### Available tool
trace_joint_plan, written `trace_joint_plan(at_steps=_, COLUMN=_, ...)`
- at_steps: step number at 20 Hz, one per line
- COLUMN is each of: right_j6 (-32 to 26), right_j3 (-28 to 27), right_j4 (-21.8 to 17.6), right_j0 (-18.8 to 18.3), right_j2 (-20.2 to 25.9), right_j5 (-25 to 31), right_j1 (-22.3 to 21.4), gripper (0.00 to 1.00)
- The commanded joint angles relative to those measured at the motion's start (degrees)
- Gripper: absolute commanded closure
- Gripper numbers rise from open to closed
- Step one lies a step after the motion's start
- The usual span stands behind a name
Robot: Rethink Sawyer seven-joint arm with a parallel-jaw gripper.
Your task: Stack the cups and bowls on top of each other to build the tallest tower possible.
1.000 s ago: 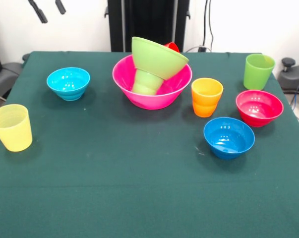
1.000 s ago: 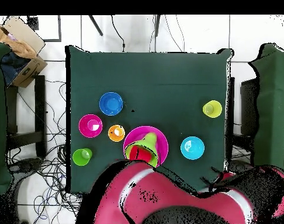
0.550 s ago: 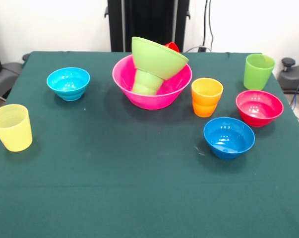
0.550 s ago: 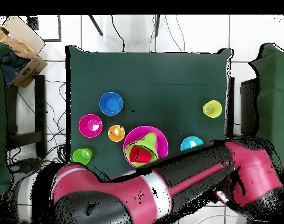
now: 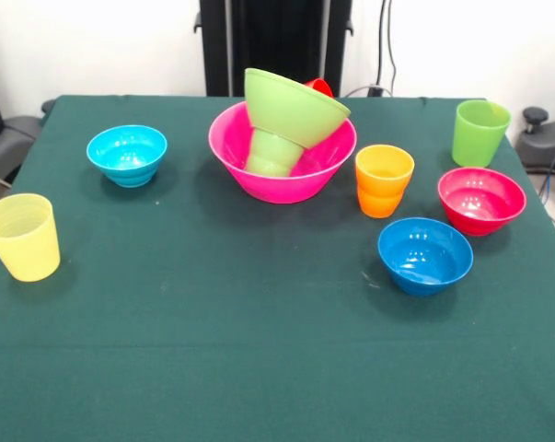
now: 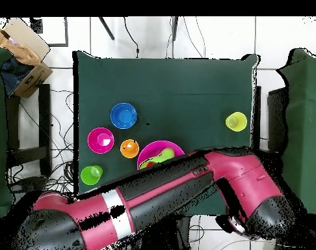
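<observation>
Tower point(image 5: 283, 138) sits at the far middle of the worktop point(image 5: 259, 350): pink bowl point(image 5: 282, 175) holding a small green cup point(image 5: 273, 152), a tilted lime bowl point(image 5: 291, 106) and a red cup point(image 5: 319, 87) behind. The near half lies open. From overhead, the arm point(image 6: 160, 195) covers the tower's side. The gripper is out of sight. Blue bowl point(image 5: 425, 255), magenta bowl point(image 5: 480, 200), light blue bowl point(image 5: 127, 155), yellow cup point(image 5: 21, 237) at the left edge, orange cup point(image 5: 384, 180), lime cup point(image 5: 480, 133).

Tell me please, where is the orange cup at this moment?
In the front view the orange cup stands right of the large pink bowl, with the magenta bowl to its right and the darker blue bowl in front.
</observation>
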Motion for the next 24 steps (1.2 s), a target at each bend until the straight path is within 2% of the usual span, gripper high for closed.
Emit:
trace_joint_plan(at_steps=1, right_j6=16.2, right_j3=6.7, right_j4=7.3, right_j0=3.4, right_j2=4.9, right_j5=0.3, right_j1=-0.2, gripper=0.0)
trace_joint_plan(at_steps=3, right_j6=11.9, right_j3=9.0, right_j4=10.2, right_j0=2.4, right_j2=8.0, right_j5=5.2, right_j1=0.8, gripper=0.0)
trace_joint_plan(at_steps=4, right_j6=6.9, right_j3=9.9, right_j4=12.7, right_j0=-1.1, right_j2=11.9, right_j5=10.2, right_j1=2.4, gripper=0.0)
trace_joint_plan(at_steps=5, right_j6=5.3, right_j3=10.6, right_j4=13.9, right_j0=-1.8, right_j2=12.6, right_j5=10.7, right_j1=1.7, gripper=0.0)
trace_joint_plan(at_steps=6, right_j6=2.2, right_j3=11.0, right_j4=15.9, right_j0=-4.5, right_j2=14.5, right_j5=12.4, right_j1=1.4, gripper=0.0)
trace_joint_plan(at_steps=9, right_j6=-0.4, right_j3=11.7, right_j4=18.2, right_j0=-6.7, right_j2=15.3, right_j5=11.8, right_j1=-0.2, gripper=0.0)
trace_joint_plan(at_steps=11, right_j6=-0.8, right_j3=11.8, right_j4=18.0, right_j0=-7.2, right_j2=15.0, right_j5=11.6, right_j1=-0.1, gripper=0.0)
trace_joint_plan(at_steps=14, right_j6=2.6, right_j3=11.5, right_j4=17.7, right_j0=-5.7, right_j2=13.4, right_j5=11.2, right_j1=0.2, gripper=0.0)
trace_joint_plan(at_steps=20, right_j6=5.0, right_j3=14.5, right_j4=22.0, right_j0=-5.3, right_j2=13.8, right_j5=12.2, right_j1=-1.1, gripper=0.0)
trace_joint_plan(at_steps=24, right_j6=10.9, right_j3=14.9, right_j4=21.1, right_j0=-1.4, right_j2=9.7, right_j5=8.2, right_j1=-2.7, gripper=0.0)
